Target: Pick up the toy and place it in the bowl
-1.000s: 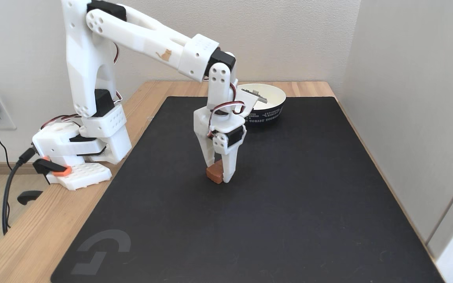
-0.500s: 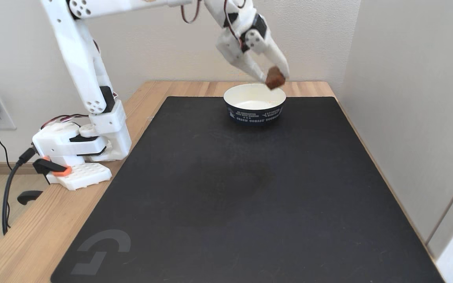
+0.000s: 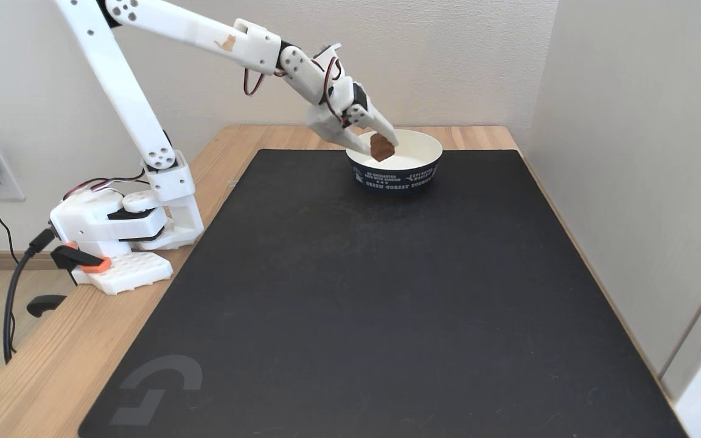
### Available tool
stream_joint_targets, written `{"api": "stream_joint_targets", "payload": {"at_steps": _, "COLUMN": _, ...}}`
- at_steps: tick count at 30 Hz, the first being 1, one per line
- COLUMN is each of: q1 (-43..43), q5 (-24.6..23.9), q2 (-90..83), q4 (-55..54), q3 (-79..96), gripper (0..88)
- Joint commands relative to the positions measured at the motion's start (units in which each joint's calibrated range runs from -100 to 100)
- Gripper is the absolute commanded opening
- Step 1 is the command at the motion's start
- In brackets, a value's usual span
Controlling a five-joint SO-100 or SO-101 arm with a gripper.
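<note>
Fixed view: a white robot arm reaches from its base at the left across a black mat (image 3: 350, 292). Its gripper (image 3: 381, 146) pinches the reddish-brown toy block (image 3: 381, 147), held tilted over the white inside of the navy paper bowl (image 3: 418, 173) at the mat's far edge.

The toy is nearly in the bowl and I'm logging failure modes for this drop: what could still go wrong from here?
1. The toy sits tilted at the very tip of the end effector; it may cling to one finger when the jaws open, then fall crooked.
2. It hangs over the left part of the bowl in the fixed view, so it might clip the rim.
3. The paper bowl looks light; a lower finger could nudge it across the black mat.
</note>
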Motion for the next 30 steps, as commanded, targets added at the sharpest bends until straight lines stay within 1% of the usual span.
{"api": "stream_joint_targets", "payload": {"at_steps": 1, "q1": -0.33, "q5": 0.11, "q2": -2.39, "q4": -4.03, "q3": 1.97, "gripper": 9.5}}
{"api": "stream_joint_targets", "payload": {"at_steps": 3, "q1": -1.16, "q5": 0.26, "q2": -2.39, "q4": -4.37, "q3": 1.97, "gripper": 16.8}}
{"api": "stream_joint_targets", "payload": {"at_steps": 4, "q1": -1.42, "q5": 0.26, "q2": -2.39, "q4": -4.54, "q3": 1.88, "gripper": 17.7}}
{"api": "stream_joint_targets", "payload": {"at_steps": 12, "q1": -1.92, "q5": -0.26, "q2": -2.47, "q4": -4.12, "q3": -0.01, "gripper": 17.7}}
{"api": "stream_joint_targets", "payload": {"at_steps": 14, "q1": -0.58, "q5": 0.05, "q2": -4.80, "q4": -3.95, "q3": -0.82, "gripper": 14.2}}
{"api": "stream_joint_targets", "payload": {"at_steps": 17, "q1": 2.85, "q5": 0.26, "q2": -10.81, "q4": -2.76, "q3": 0.53, "gripper": 6.4}}
{"api": "stream_joint_targets", "payload": {"at_steps": 18, "q1": 6.70, "q5": 0.32, "q2": -15.81, "q4": -0.81, "q3": 2.51, "gripper": 3.4}}
{"api": "stream_joint_targets", "payload": {"at_steps": 20, "q1": 11.13, "q5": 0.52, "q2": -21.31, "q4": 0.71, "q3": 5.66, "gripper": 2.4}}
{"api": "stream_joint_targets", "payload": {"at_steps": 22, "q1": 15.57, "q5": 2.51, "q2": -27.15, "q4": 0.96, "q3": 10.44, "gripper": 2.5}}
{"api": "stream_joint_targets", "payload": {"at_steps": 23, "q1": 19.83, "q5": 4.91, "q2": -33.40, "q4": 0.96, "q3": 15.94, "gripper": 2.8}}
{"api": "stream_joint_targets", "payload": {"at_steps": 27, "q1": 27.19, "q5": 9.81, "q2": -46.32, "q4": 0.79, "q3": 28.56, "gripper": 2.8}}
{"api": "stream_joint_targets", "payload": {"at_steps": 28, "q1": 29.62, "q5": 12.27, "q2": -52.82, "q4": 0.54, "q3": 35.05, "gripper": 2.7}}
{"api": "stream_joint_targets", "payload": {"at_steps": 30, "q1": 31.37, "q5": 14.46, "q2": -59.16, "q4": 0.54, "q3": 40.91, "gripper": 2.7}}
